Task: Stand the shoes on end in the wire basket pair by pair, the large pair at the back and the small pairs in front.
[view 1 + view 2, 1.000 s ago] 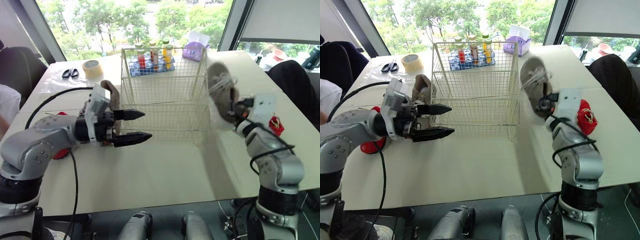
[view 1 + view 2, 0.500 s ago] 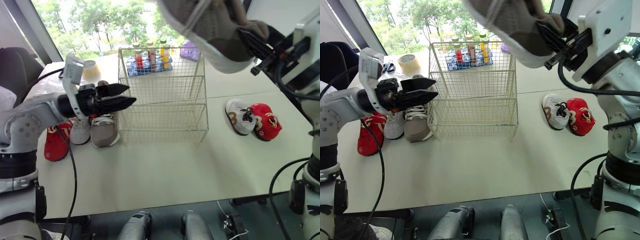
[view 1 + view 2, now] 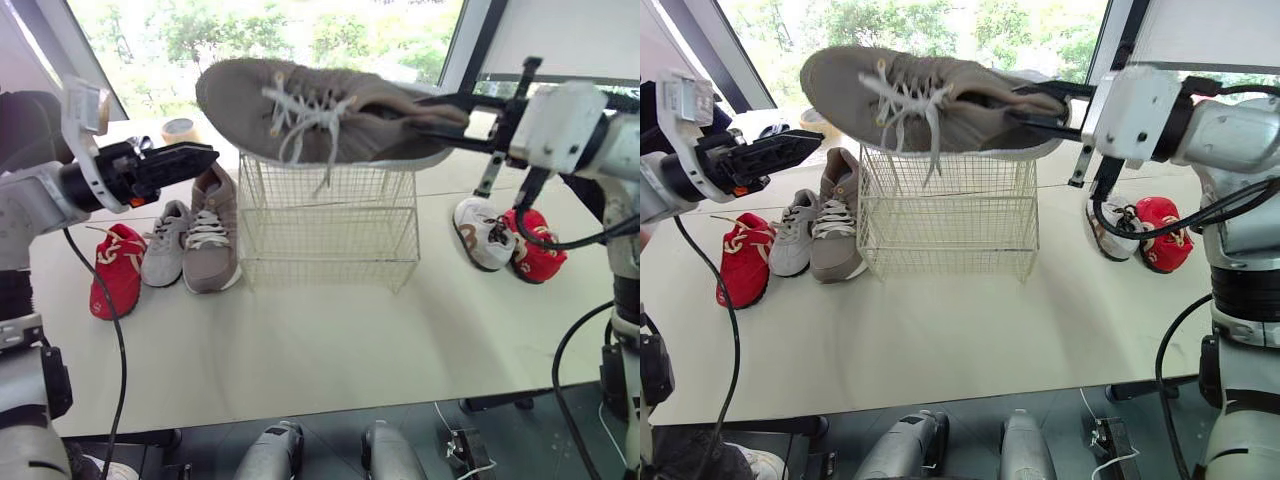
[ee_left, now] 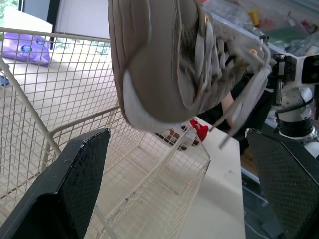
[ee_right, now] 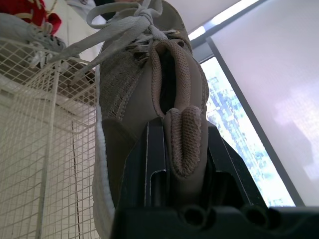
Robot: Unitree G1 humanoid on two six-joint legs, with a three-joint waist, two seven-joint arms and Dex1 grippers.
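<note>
My right gripper (image 3: 441,112) is shut on the heel of a large taupe shoe (image 3: 320,115), seen closely in the right wrist view as the large taupe shoe (image 5: 149,94). It holds the shoe level above the wire basket (image 3: 330,210), toe toward the left. The basket holds no shoes. My left gripper (image 3: 190,158) hovers open to the left of the basket, level with its top. The other large taupe shoe (image 3: 210,235), a small grey shoe (image 3: 165,245) and a small red shoe (image 3: 112,270) lie left of the basket. A small white shoe (image 3: 480,235) and a small red shoe (image 3: 532,248) lie to the right.
A roll of tape (image 3: 180,129) sits at the table's back left, and a purple pack (image 4: 24,45) lies behind the basket. Bare table stretches between the basket and the front edge (image 3: 330,385).
My right arm has lifted the taupe shoe from beside the basket and swung it level over the top. My left gripper has risen and drawn back to the left. The view has not shifted.
</note>
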